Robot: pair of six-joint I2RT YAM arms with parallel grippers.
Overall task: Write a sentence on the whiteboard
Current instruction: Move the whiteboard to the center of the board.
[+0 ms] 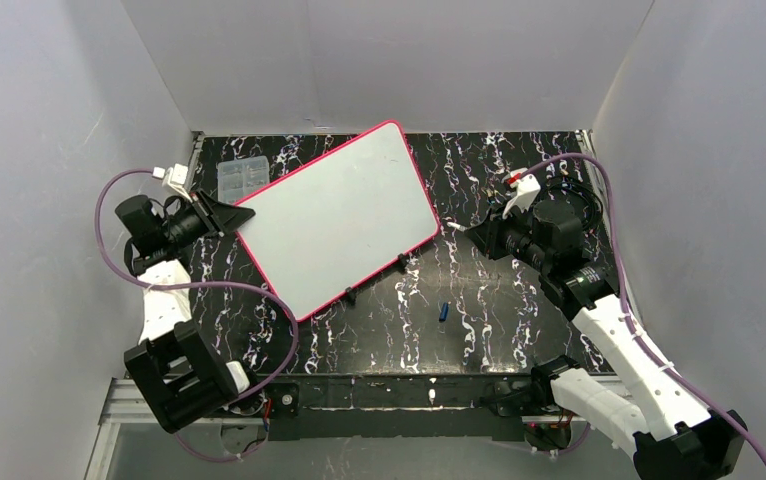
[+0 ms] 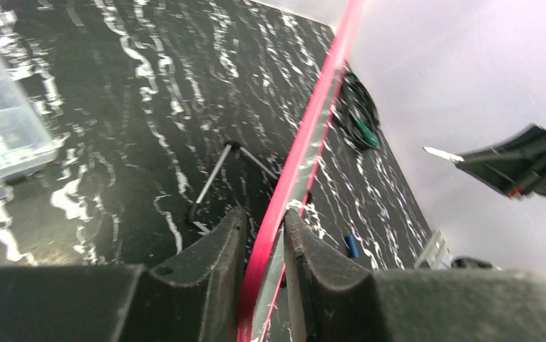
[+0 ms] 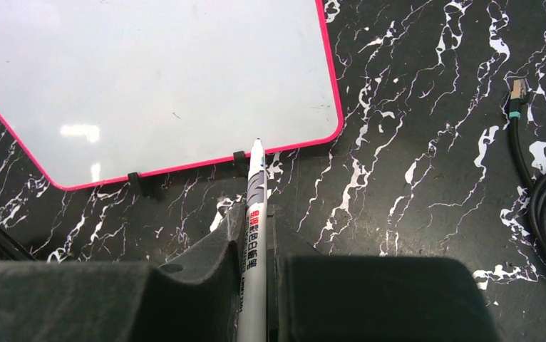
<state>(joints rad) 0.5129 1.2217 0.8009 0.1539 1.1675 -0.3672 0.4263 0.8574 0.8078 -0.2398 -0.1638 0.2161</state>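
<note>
The whiteboard [image 1: 334, 215] with a pink-red rim stands tilted on the black marble table; its face is blank, and no sentence shows on it. My left gripper [image 1: 244, 213] is closing on the board's left edge, and the left wrist view shows the rim [image 2: 306, 142] between my fingers [image 2: 224, 249]. My right gripper [image 1: 469, 230] is shut on a white marker [image 3: 254, 235], uncapped. Its tip points at the board's [image 3: 156, 78] near right edge; I cannot tell whether it touches.
A blue marker cap [image 1: 442, 311] lies on the table in front of the board. A clear plastic compartment box [image 1: 243, 176] sits behind the board's left corner. Black stand feet [image 1: 349, 295] hold the board's lower edge. Cables [image 3: 541, 192] lie at the right.
</note>
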